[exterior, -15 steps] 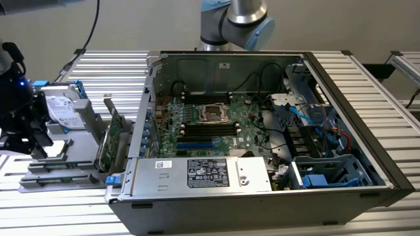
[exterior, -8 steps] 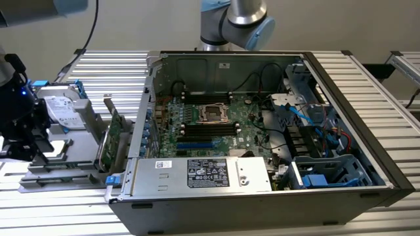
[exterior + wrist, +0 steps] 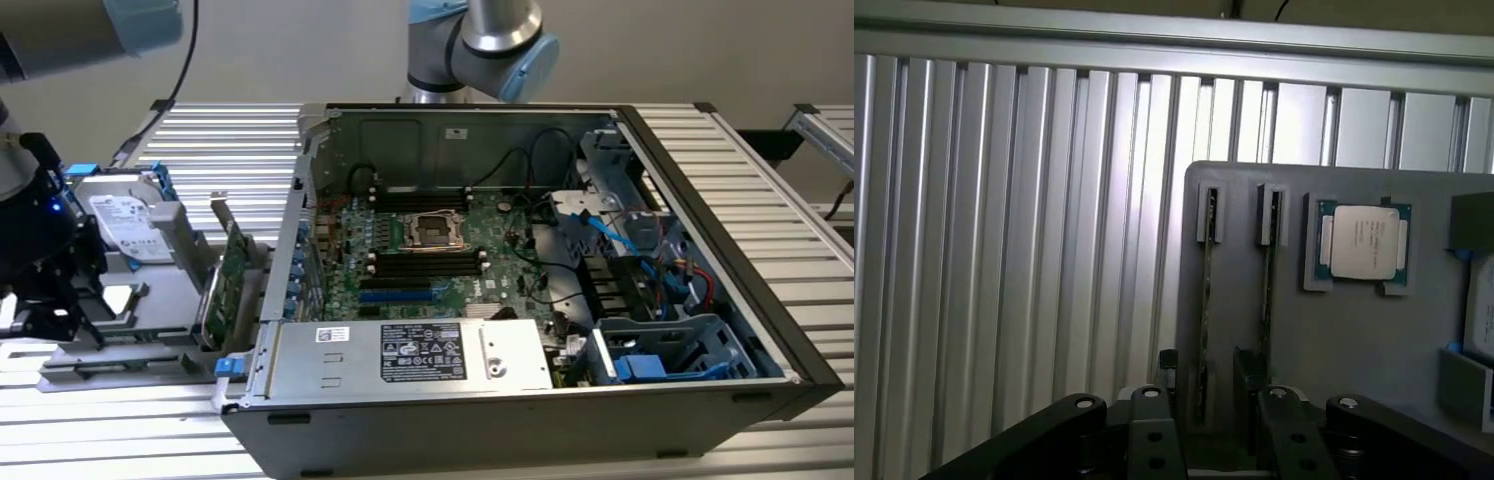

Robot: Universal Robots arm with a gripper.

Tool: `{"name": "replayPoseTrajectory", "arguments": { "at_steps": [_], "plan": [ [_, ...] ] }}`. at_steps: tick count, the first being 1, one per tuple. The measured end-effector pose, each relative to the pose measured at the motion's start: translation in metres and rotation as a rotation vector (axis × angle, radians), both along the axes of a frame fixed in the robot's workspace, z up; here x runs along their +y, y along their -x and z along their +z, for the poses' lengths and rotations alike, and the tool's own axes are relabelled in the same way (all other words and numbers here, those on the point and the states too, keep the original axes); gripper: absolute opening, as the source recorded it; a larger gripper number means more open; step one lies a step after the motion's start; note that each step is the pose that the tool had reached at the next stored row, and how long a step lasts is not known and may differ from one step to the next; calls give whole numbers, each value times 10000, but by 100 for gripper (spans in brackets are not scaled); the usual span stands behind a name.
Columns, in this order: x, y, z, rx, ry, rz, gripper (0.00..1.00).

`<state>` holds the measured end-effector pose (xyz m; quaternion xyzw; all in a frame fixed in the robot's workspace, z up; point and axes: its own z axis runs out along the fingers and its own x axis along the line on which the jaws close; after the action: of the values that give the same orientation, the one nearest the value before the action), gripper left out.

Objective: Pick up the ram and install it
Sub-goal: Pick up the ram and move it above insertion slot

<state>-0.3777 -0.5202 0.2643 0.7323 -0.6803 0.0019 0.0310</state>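
Observation:
Two ram sticks stand on edge in slots of a grey holder (image 3: 1354, 340): one ram (image 3: 1205, 300) and a second (image 3: 1266, 285) beside it. My gripper (image 3: 1219, 440) hovers over their near ends, its black fingers (image 3: 1154, 430) apart, open and holding nothing. The first stick's end lies in line with the gap between the jaws. In the exterior view the gripper (image 3: 47, 310) is at the far left over the holder (image 3: 147, 330). The open computer case (image 3: 534, 250) shows the green motherboard (image 3: 427, 250) with black memory slots (image 3: 427, 264).
A processor chip (image 3: 1359, 243) lies in the holder past the sticks. A hard drive (image 3: 127, 225) and an upright green expansion card (image 3: 234, 270) stand in the holder between gripper and case. The power supply (image 3: 414, 355), cables (image 3: 627, 250) and a ribbed metal table (image 3: 1004, 250) surround them.

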Motion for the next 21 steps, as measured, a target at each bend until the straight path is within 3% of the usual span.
{"name": "replayPoseTrajectory", "arguments": {
  "at_steps": [21],
  "plan": [
    [-13,2,-382,-2,-13,222,36]
  ]
}}
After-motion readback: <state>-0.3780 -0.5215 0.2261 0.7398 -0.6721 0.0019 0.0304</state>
